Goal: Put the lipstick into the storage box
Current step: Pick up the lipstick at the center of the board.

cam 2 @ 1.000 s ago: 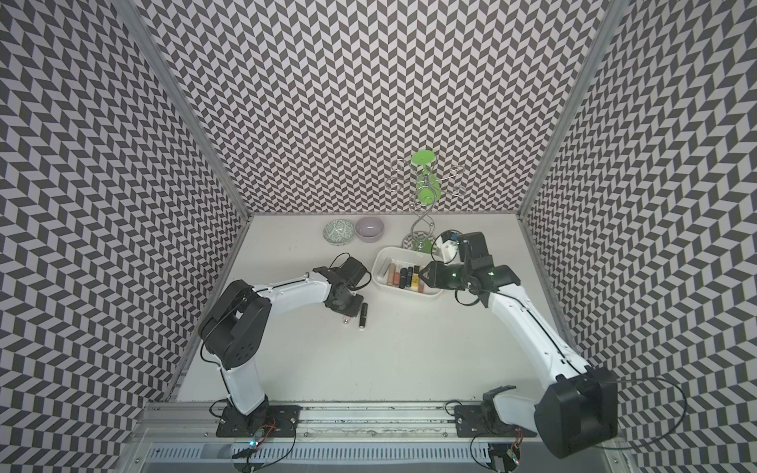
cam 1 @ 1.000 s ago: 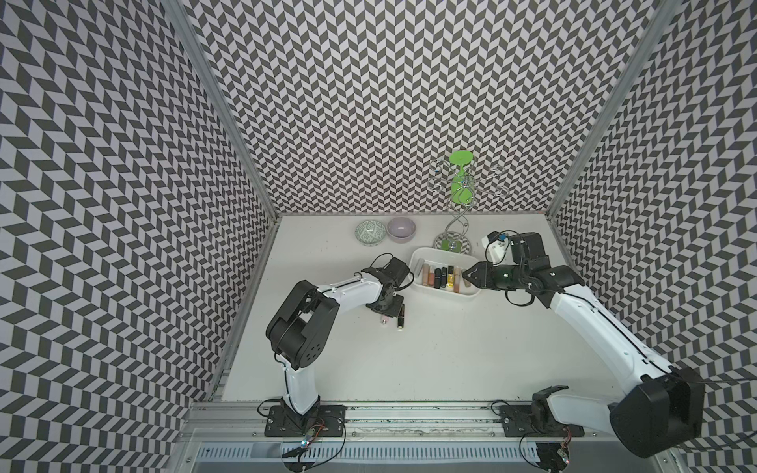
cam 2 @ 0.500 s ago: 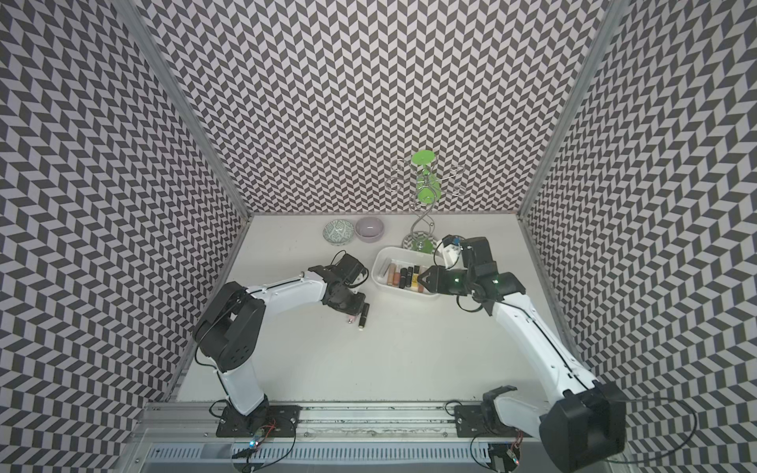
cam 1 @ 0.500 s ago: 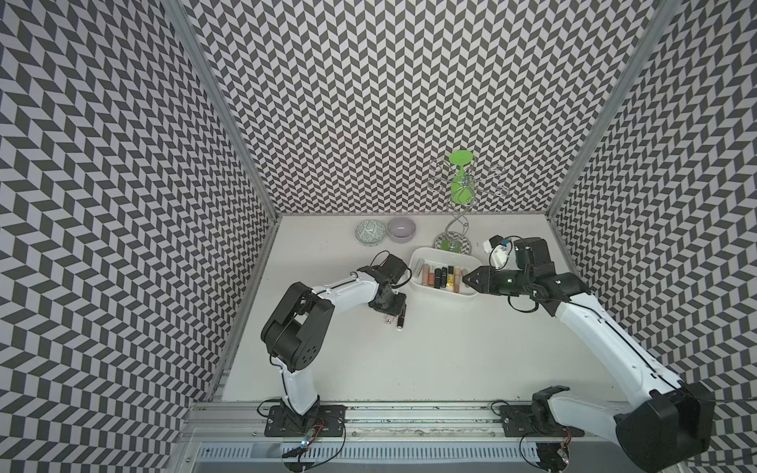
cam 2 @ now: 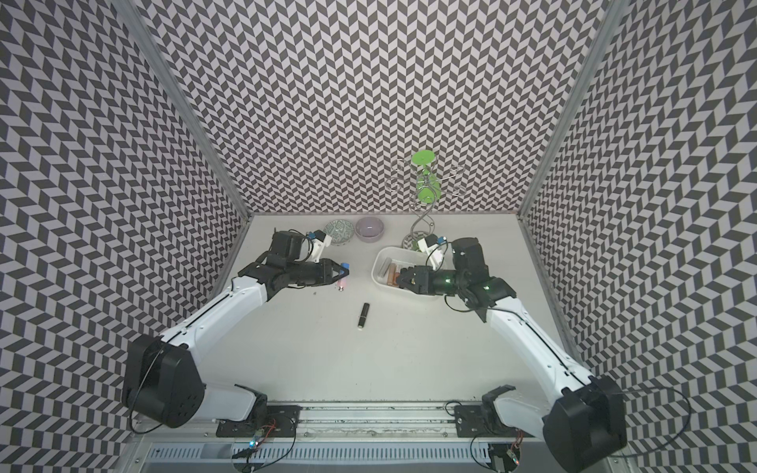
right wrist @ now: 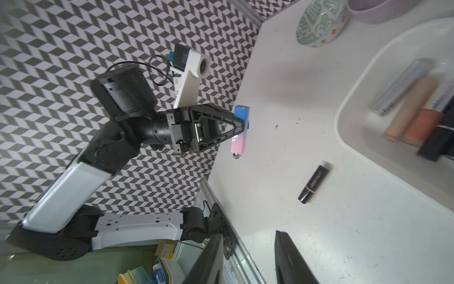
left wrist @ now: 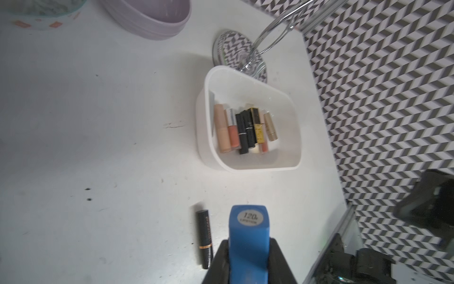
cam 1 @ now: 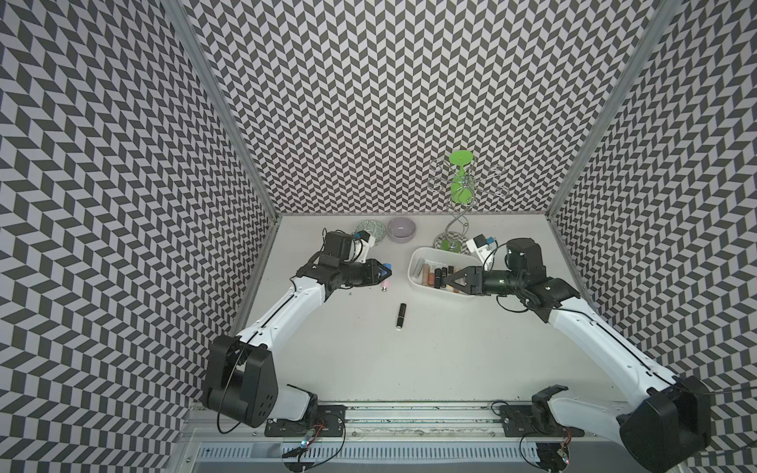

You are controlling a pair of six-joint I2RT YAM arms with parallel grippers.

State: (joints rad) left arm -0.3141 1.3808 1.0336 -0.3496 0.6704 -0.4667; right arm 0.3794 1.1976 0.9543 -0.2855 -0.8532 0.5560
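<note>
White tabletop [cam 1: 450, 348] below, left hand [cam 1: 382, 272] clamps blue-pink lipstick [right wrist: 239, 134], apart from storage box [cam 1: 414, 268]; right hand [cam 1: 448, 281] parted, empty.

One lipstick [cam 1: 401, 316] lies on table [cam 1: 450, 360] before storage box [cam 1: 413, 268] (more lipsticks [cam 1: 430, 277] inside).

The blue-and-pink lipstick [right wrist: 237, 142] is raised upright, near the white storage box [left wrist: 201, 132]; the black lipstick [left wrist: 204, 236] lies flat nearby.

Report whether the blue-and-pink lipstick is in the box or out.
Out. The left gripper is shut on the lipstick, which hangs over bare table, short of the box.
</note>
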